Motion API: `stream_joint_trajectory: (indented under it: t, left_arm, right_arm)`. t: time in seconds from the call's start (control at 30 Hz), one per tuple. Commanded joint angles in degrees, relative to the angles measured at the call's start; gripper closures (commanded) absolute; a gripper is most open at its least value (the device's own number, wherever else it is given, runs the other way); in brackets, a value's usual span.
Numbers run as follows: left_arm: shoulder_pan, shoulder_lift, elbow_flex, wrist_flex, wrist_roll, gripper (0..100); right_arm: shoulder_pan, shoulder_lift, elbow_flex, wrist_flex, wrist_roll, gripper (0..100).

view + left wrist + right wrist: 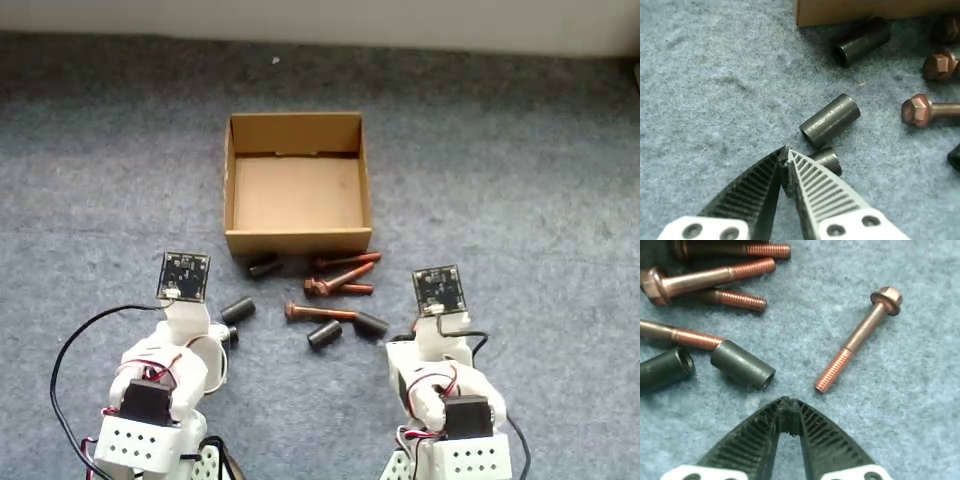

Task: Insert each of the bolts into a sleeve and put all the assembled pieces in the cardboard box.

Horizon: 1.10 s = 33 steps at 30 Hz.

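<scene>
Several copper bolts (340, 285) and dark sleeves (324, 335) lie loose on the carpet in front of the open cardboard box (232, 180). My left gripper (786, 152) is shut and holds nothing; its tips rest beside a partly hidden sleeve (826, 159), with another sleeve (830, 121) just beyond. My right gripper (785, 404) is also shut and holds nothing. It hovers near a sleeve (742, 365) and a lone bolt (860, 337). The box holds nothing.
Grey carpet covers the whole work area. My left arm (165, 375) and right arm (445, 390) stand at the near edge, either side of the parts. A third sleeve (861, 41) lies close against the box wall (865, 10).
</scene>
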Motion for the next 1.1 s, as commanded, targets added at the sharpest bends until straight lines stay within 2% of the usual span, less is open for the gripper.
stream_joint_trajectory:
  t: [0.0, 0.1, 0.2, 0.23, 0.47, 0.63, 0.83, 0.9, 1.0, 1.07]
  left_arm:
    - [1.01, -0.48, 1.45, 0.35, -0.18, 99]
    - [1.01, -0.48, 1.45, 0.35, -0.35, 99]
    - [1.27, -0.48, 1.45, 0.35, -0.44, 99]
    - [1.27, -0.48, 1.45, 0.35, -0.44, 99]
    - [0.66, -0.57, -1.01, 0.7, -0.53, 99]
    - [-5.32, -0.57, -6.55, 4.04, -0.97, 99]
    - [-13.58, -0.57, -7.08, 3.6, -17.41, 99]
    - [-13.93, -0.57, -6.55, 3.6, -19.16, 99]
    - [-14.02, -0.57, -6.55, 3.87, -19.78, 99]
    - [-14.02, -0.57, -5.85, 3.87, -23.12, 99]
  right_arm:
    - [2.86, -0.22, -2.68, 0.48, 0.79, 99.2]
    - [5.41, -0.22, -6.29, 0.13, 2.2, 99.1]
    - [6.2, -0.22, -9.8, -0.92, 12.57, 96.1]
    - [6.2, -0.22, -10.77, -1.1, 13.71, 94.5]
    - [6.81, 0.57, -23.08, -0.57, 14.15, 91.0]
    - [6.81, 10.51, -32.75, 3.56, 14.15, 91.0]
    - [6.64, 35.56, -50.86, 9.71, 14.15, 91.0]
    - [6.02, 42.68, -56.48, 12.09, 16.26, 91.0]
    - [2.42, 49.8, -62.81, 15.25, 24.35, 91.4]
    - [-0.4, 52.7, -64.84, 16.92, 25.41, 91.4]
